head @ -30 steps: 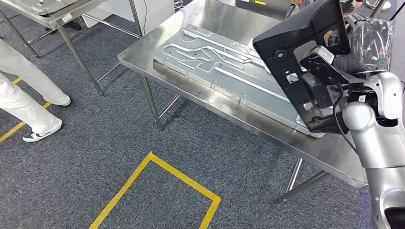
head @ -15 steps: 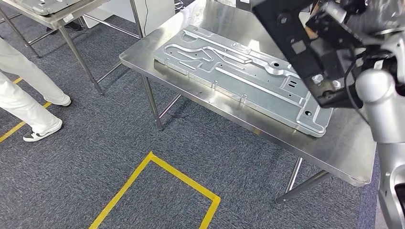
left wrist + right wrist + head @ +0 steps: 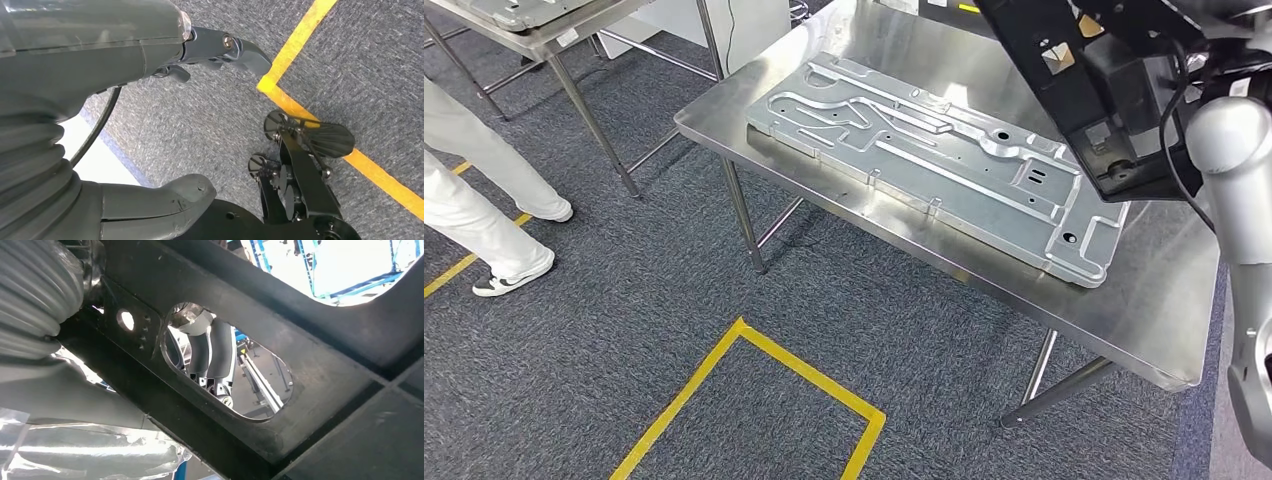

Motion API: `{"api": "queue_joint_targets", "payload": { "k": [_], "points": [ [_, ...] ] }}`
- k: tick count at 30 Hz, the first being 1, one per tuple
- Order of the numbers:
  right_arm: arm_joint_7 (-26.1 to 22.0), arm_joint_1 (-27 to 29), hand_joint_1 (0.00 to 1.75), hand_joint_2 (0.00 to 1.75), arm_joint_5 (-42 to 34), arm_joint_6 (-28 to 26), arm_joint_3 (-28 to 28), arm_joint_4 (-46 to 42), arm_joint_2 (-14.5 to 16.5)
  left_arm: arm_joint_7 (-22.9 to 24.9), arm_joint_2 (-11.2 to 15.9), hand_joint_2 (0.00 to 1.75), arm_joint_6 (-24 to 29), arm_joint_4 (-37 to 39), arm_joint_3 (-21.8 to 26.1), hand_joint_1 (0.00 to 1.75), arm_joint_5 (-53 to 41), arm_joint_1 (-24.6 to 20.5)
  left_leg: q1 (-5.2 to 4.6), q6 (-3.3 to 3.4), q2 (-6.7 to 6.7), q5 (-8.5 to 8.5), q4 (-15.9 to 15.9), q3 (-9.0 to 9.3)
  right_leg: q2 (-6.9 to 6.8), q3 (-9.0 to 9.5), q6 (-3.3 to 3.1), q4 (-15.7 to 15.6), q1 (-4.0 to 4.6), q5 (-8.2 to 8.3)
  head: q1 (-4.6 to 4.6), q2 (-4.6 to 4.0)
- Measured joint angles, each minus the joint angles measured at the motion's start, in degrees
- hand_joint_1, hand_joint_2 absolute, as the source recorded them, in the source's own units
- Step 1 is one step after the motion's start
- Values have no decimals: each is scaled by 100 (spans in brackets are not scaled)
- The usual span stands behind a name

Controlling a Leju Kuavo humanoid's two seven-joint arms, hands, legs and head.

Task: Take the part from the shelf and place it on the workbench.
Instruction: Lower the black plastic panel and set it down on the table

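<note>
The black part (image 3: pixel 1069 85), a flat frame with cut-outs, hangs tilted above the far right end of the steel workbench (image 3: pixel 1149 315), clear of its top. My right hand (image 3: pixel 207 357) holds it, with fingers reaching through an oval opening in the black part (image 3: pixel 310 375). The silver right arm (image 3: pixel 1236 175) rises along the right edge of the head view. My left hand (image 3: pixel 105 55) hangs over the carpet with its thumb and dark fingers (image 3: pixel 235 47) apart and nothing in it.
A large embossed aluminium plate (image 3: pixel 924 140) covers most of the workbench, leaving bare steel at its near right end. A second steel table (image 3: pixel 534 35) stands at the far left. A person's white-trousered legs (image 3: pixel 474 190) are on the left. Yellow tape (image 3: pixel 754 350) marks the carpet.
My right arm has lifted the black part up and to the right, uncovering the right end of the aluminium plate. The view has shifted only slightly.
</note>
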Motion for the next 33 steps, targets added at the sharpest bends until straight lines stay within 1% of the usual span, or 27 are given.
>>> {"api": "queue_joint_targets", "payload": {
  "k": [2,4,6,7,8,9,10,11,12,13,14,15,16,18,20,21,22,23,25,26,27,28,29,30,31,32,33],
  "points": [
    [-1,-10,175,175,5,-4,14,42,5,0,-1,175,-3,0,0,0,4,-5,-12,26,1,-15,22,-7,7,4,23,-17,-14,6,-1,0],
    [-2,-9,175,175,8,-10,28,76,8,0,-2,175,-3,-1,0,0,7,-9,8,54,12,-9,-20,14,22,12,50,-37,-7,2,1,0],
    [-3,-6,175,175,7,-18,35,100,8,-1,-7,175,-1,-3,0,0,9,-15,45,104,41,23,-134,93,-25,-27,66,88,11,-91,3,0],
    [-3,-7,175,175,6,-24,36,109,8,-2,-9,175,2,-4,0,0,9,-15,63,130,60,38,-189,135,-66,-121,68,302,21,-213,5,0],
    [-4,-5,175,175,4,-28,37,119,8,-2,-12,175,5,-4,0,0,10,-14,64,148,76,38,-212,161,-110,-275,63,620,21,-372,5,0],
    [-5,1,175,175,3,-31,40,130,8,-2,-12,175,9,-4,0,0,10,-12,64,157,89,31,-216,172,-134,-479,63,996,21,-538,6,0],
    [-5,17,175,175,2,-33,44,143,8,-2,-13,175,11,-4,0,0,10,-11,64,159,101,19,-211,177,-143,-671,69,1316,18,-636,7,0],
    [-5,33,175,175,2,-33,51,159,8,-2,-14,175,13,-4,0,0,10,-11,64,154,109,6,-203,182,-149,-794,73,1483,14,-633,6,0],
    [-4,45,175,175,2,-33,59,173,8,-2,-17,175,13,-4,0,0,10,-12,65,142,116,-11,-189,189,-160,-813,74,1439,11,-515,7,0],
    [-4,50,175,175,2,-34,66,183,8,-2,-20,175,13,-4,0,0,10,-13,65,125,120,-35,-166,200,-177,-709,71,1165,7,-298,7,0],
    [-5,47,175,175,2,-34,70,189,8,-2,-24,175,13,-4,0,0,10,-13,66,103,122,-66,-137,208,-203,-540,60,771,6,-75,7,0],
    [-5,43,175,175,1,-36,73,193,9,-2,-27,175,14,-4,0,0,11,-11,58,77,123,-98,-101,207,-228,-380,43,418,20,85,6,0],
    [-7,41,175,175,-2,-38,75,196,11,1,-27,175,16,-4,0,0,15,-8,53,49,123,-122,-73,203,-240,-269,16,174,37,174,4,0],
    [-9,46,175,175,-8,-43,80,209,14,11,-31,175,25,-4,0,0,25,-5,45,-8,127,-149,-54,197,-231,-220,-38,56,74,169,2,0],
    [-13,49,175,175,-14,-45,82,218,16,24,-31,175,31,-5,1,0,32,-13,52,-68,135,-189,-30,203,-208,-191,-97,25,56,167,1,0],
    [-16,46,175,175,-17,-48,83,219,20,30,-29,175,34,-5,2,0,36,-14,58,-101,138,-248,60,177,-204,-159,-131,8,43,161,-1,0],
    [-19,43,175,175,-20,-50,83,219,25,35,-26,175,38,-6,2,0,39,-15,68,-135,138,-354,263,93,-206,-118,-167,-8,29,149,-4,0],
    [-22,44,175,175,-23,-51,83,219,31,42,-24,175,43,-7,2,0,43,-13,89,-167,136,-498,586,-60,-210,-77,-196,-14,29,129,-7,0],
    [-27,52,175,175,-28,-51,85,221,39,52,-25,175,51,-7,2,0,45,-8,126,-211,138,-770,1362,-481,-204,-14,-226,-12,34,75,-11,0],
    [-30,60,175,175,-29,-50,86,222,42,54,-26,175,53,-7,2,0,45,-7,144,-225,138,-787,1594,-638,-194,22,-225,-11,35,43,-11,0],
    [-32,65,175,175,-31,-49,89,223,45,54,-26,175,54,-7,2,0,45,-5,157,-232,138,-689,1606,-693,-181,65,-215,-10,33,7,-12,0],
    [-33,68,175,175,-31,-49,90,223,47,53,-27,175,54,-7,2,0,45,-3,168,-233,138,-486,1388,-630,-167,120,-200,-10,28,-35,-13,0],
    [-34,68,175,175,-31,-49,91,223,48,52,-27,175,54,-7,2,0,45,-1,176,-227,137,-226,977,-471,-157,182,-179,-10,20,-84,-12,0],
    [-35,61,175,175,-31,-49,92,224,48,53,-26,175,54,-6,2,0,45,5,170,-221,130,-47,594,-291,-152,230,-152,-13,21,-132,-11,-1],
    [-35,54,175,175,-32,-49,92,226,48,52,-26,175,54,-5,2,0,45,8,160,-207,121,55,275,-141,-144,261,-120,-16,22,-171,-11,-1],
    [-34,50,175,175,-32,-48,93,229,48,52,-25,175,54,-5,2,0,45,8,145,-191,113,77,87,-52,-137,279,-84,-32,24,-195,-8,-1],
    [-34,53,175,175,-33,-49,94,233,49,51,-24,175,54,-4,2,0,45,7,129,-165,108,25,42,-18,-128,284,-41,-40,26,-189,-10,-1]
  ]
}}
